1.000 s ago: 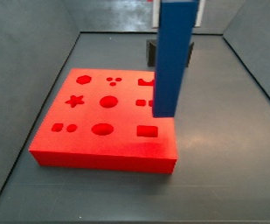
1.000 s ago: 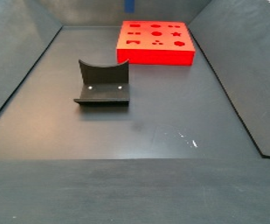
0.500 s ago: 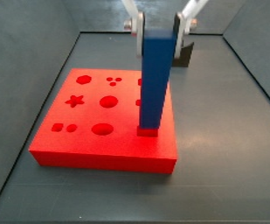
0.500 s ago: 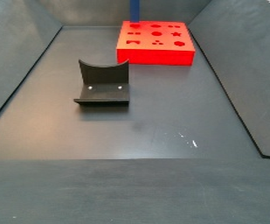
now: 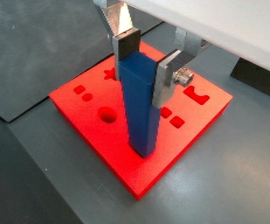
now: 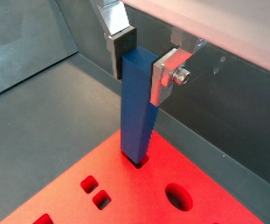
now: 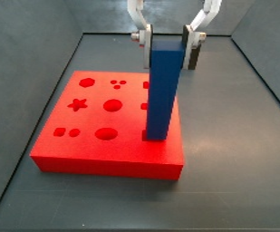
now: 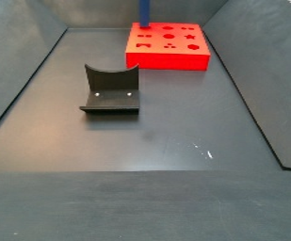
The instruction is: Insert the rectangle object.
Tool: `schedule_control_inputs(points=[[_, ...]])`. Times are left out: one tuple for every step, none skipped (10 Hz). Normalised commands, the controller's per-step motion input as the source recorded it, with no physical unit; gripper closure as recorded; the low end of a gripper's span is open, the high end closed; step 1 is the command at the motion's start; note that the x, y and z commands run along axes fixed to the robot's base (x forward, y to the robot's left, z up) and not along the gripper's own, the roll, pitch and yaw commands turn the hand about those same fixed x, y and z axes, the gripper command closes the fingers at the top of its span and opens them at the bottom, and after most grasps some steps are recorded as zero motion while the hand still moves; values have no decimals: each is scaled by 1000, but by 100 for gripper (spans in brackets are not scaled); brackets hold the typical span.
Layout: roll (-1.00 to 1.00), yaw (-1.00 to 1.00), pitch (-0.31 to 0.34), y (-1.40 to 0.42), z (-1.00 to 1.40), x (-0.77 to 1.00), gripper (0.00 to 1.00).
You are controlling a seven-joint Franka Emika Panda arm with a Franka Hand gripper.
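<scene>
The rectangle object (image 7: 164, 91), a tall blue bar, stands upright with its lower end just over the rectangular hole at one corner of the red block (image 7: 118, 156). Both wrist views show the bar (image 5: 143, 114) (image 6: 137, 114) at the mouth of the hole. My gripper (image 7: 167, 41) is at the bar's top end. Its silver fingers lie against two opposite sides of the bar in both wrist views (image 5: 147, 74) (image 6: 141, 77). In a side view only a blue sliver (image 8: 142, 11) shows above the block (image 8: 167, 58).
The red block has several other shaped holes, among them a star (image 7: 77, 104) and circles. The dark fixture (image 8: 110, 91) stands on the grey floor in front of the block and also shows behind the bar (image 7: 194, 56). Grey walls enclose the floor.
The bar has come down from above the block to the mouth of the rectangular hole. The gripper has come lower with it and now shows in the side view.
</scene>
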Motion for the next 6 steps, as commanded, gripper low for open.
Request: schedule_control_inputs(points=[[113, -177, 0, 0, -129, 0, 100], [71, -174, 0, 0, -63, 0, 100], [49, -103, 0, 0, 0, 0, 100], [23, -14, 0, 0, 0, 0, 100], [0, 0, 0, -49, 0, -14, 100], [0, 0, 0, -40, 0, -74, 100]])
